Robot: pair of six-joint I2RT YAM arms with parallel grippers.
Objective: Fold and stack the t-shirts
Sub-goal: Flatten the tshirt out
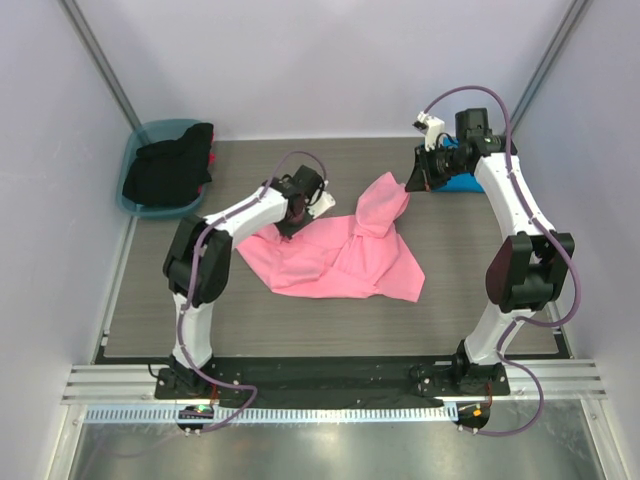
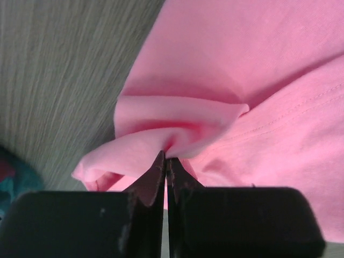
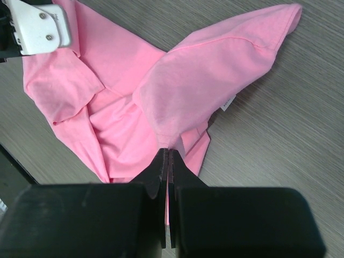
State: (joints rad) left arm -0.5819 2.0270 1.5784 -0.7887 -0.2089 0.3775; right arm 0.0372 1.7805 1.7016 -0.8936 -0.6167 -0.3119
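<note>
- Left gripper [image 2: 166, 157]: fingers pressed together, pinching a rolled fold at the edge of the pink t-shirt [image 2: 258, 97]. In the overhead view this gripper [image 1: 296, 216] sits low at the shirt's left side, toward the middle of the tabletop [image 1: 250, 322].
- Right gripper [image 3: 168, 151]: fingers closed on a bunch of the same shirt [image 3: 123, 97]. Cloth rises in a peak to the fingertips.
- Overhead, the right gripper [image 1: 414, 182] is toward the far right of the tabletop. It holds a sleeve-like flap lifted off the surface.
- Pink t-shirt [image 1: 340, 262]: crumpled, not folded, spread across the middle of the tabletop between the two arms. Its lower hem lies flat on the wood toward the near edge.
- White label [image 3: 228, 103] shows on the underside of the raised flap.
- Blue t-shirt [image 1: 464, 184]: small patch visible near the far right edge, mostly hidden behind the right arm.
- Teal tub [image 1: 160, 128] in the far left corner, dark cloth [image 1: 168, 166] heaped in it.
</note>
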